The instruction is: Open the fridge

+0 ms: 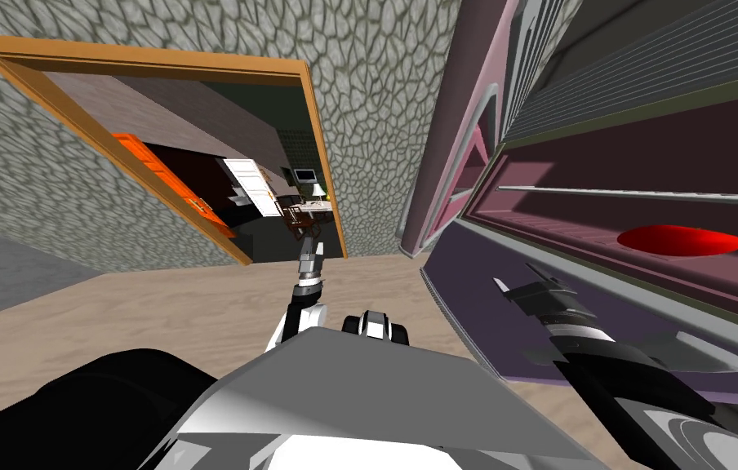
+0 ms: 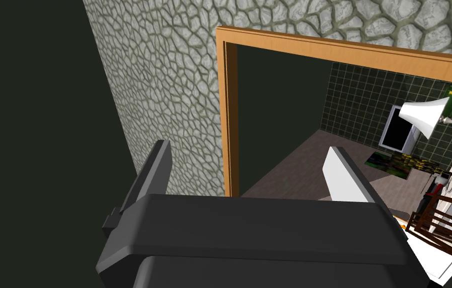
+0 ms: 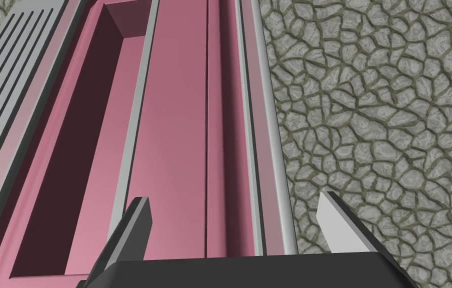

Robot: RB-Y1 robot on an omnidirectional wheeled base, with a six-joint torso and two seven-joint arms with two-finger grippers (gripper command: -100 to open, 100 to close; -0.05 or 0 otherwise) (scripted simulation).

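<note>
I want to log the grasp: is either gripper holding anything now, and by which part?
Nothing is held. The right gripper stands open before the pink fridge, nothing between its fingers; the left gripper is open too.

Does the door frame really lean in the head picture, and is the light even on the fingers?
Head view: door frame and stone wall slant together, so it is the camera's downward tilt. Left wrist view: left gripper has one finger bright, one shaded. Right wrist view: right gripper the same.
</note>
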